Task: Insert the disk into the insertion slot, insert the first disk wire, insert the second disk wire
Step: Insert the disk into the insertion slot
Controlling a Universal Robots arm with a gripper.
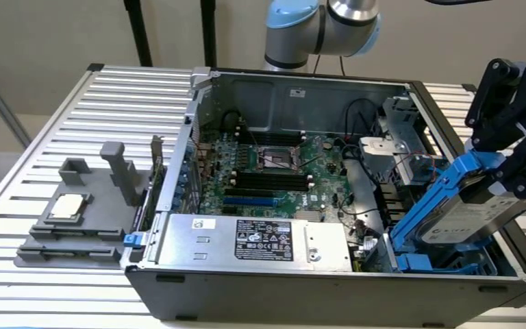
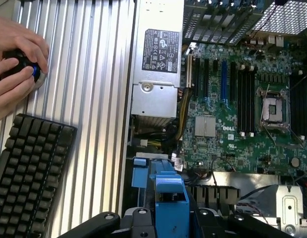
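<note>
Disk (image 1: 471, 218) in blue carrier (image 1: 432, 205): clamped in pincer (image 1: 508, 184), tilted, lower end at the mouth of the insertion slot (image 1: 416, 262), at the exterior view's right of the case (image 1: 336, 291). Judged not yet seated. Align carrier edges with the slot's blue rails; level the tilt before pressing down. Stay clear of motherboard (image 1: 277, 171) and power-supply box (image 1: 254, 238). Outside the case, on ribbed surface (image 2: 93, 99): keyboard (image 2: 29, 168), person's hands (image 2: 17, 64) on a small dark device.
</note>
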